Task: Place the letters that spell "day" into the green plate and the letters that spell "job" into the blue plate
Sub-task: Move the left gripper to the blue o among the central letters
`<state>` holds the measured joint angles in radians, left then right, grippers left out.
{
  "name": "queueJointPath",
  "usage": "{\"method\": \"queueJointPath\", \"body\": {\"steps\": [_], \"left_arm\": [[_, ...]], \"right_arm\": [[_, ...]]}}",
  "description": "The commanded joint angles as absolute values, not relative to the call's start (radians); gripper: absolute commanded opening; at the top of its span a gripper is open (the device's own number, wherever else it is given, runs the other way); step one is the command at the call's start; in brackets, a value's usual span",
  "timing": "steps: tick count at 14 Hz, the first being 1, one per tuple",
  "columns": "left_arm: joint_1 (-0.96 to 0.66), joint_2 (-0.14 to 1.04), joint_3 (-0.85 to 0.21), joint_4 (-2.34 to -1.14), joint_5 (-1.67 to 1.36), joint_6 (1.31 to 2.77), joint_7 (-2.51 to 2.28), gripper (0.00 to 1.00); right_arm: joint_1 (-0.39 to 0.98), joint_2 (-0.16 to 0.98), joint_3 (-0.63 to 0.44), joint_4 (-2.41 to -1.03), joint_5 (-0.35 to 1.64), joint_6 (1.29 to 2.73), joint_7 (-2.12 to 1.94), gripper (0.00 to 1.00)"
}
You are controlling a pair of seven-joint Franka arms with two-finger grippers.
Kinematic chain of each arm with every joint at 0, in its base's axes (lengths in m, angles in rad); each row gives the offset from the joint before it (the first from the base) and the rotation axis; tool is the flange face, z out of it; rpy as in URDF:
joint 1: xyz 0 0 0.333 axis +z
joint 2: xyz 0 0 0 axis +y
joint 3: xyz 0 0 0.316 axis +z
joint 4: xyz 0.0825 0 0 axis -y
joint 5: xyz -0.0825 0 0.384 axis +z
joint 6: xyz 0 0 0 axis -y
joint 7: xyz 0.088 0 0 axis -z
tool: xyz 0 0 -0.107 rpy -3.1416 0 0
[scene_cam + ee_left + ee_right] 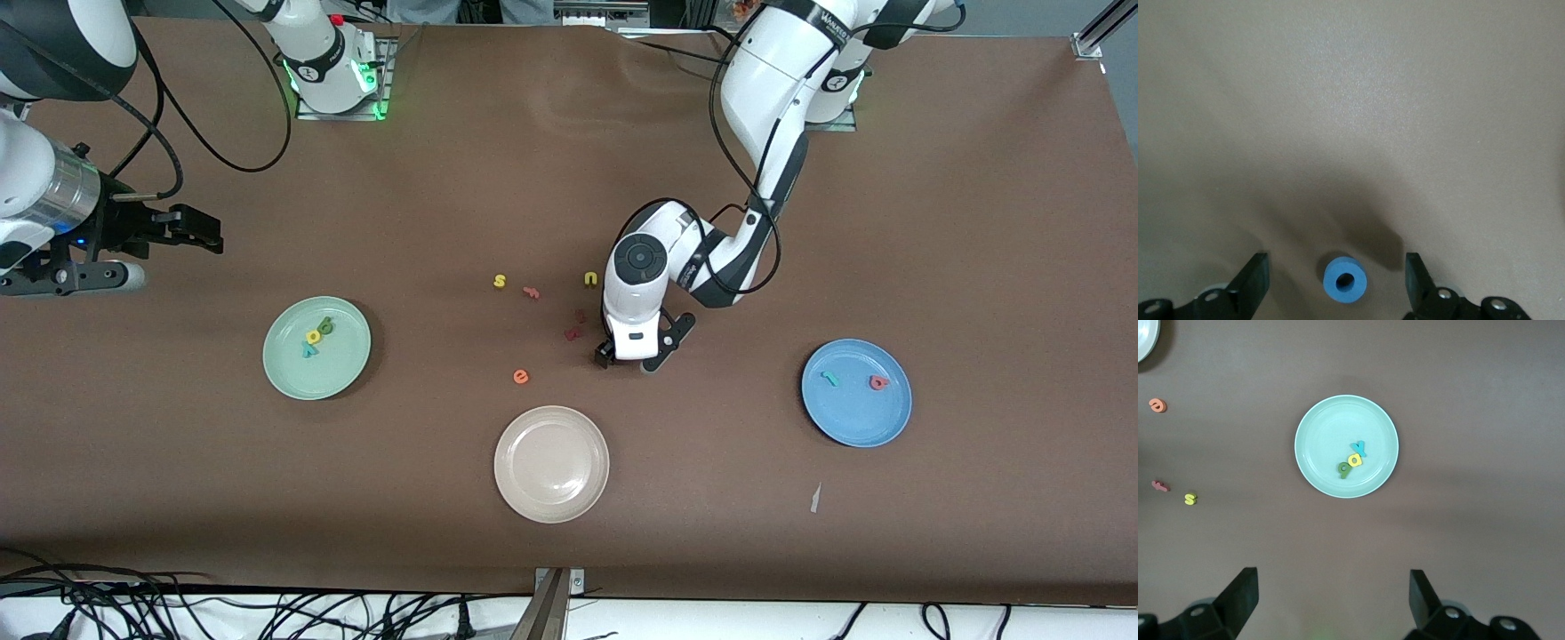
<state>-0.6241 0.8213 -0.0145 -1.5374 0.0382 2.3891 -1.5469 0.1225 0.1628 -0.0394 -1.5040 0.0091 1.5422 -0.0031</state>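
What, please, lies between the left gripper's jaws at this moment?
In the left wrist view the blue o lies flat on the brown table between the open jaws of the left gripper, touching neither; nothing else is there.

From above, my left gripper (628, 356) hangs low over the brown table (978, 222) near scattered foam letters. My right gripper (209, 233) waits at its end. The green plate (347, 364) holds three letters; the blue plate (853, 422) holds two. A beige plate (551, 463) lies nearest the camera.
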Motion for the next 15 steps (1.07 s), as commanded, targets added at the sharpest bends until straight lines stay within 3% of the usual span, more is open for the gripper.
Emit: {"method": "queueJointPath", "body": {"steps": [1, 5, 10, 15], "left_arm": [[-0.635, 0.833, -0.005, -1.503, 0.054, 2.352, -1.569, 0.75], [-0.638, 0.834, -0.008, -1.503, 0.054, 2.352, -1.569, 0.60], [-0.649, 0.834, -0.008, -1.502, 0.052, 2.350, -1.569, 0.56], [-0.647, 0.842, -0.008, -1.500, 0.035, 2.336, -1.569, 0.41]], "right_arm": [[0.121, 0.156, -0.040, -1.508, 0.028, 1.537, 0.002, 1.00], [0.121, 0.156, -0.040, -1.508, 0.028, 1.537, 0.002, 1.00], [0.123, 0.156, -0.040, -1.509, 0.028, 1.537, 0.002, 1.00], [0.121, 0.156, -0.040, -1.513, 0.028, 1.539, 0.002, 1.00]]}}
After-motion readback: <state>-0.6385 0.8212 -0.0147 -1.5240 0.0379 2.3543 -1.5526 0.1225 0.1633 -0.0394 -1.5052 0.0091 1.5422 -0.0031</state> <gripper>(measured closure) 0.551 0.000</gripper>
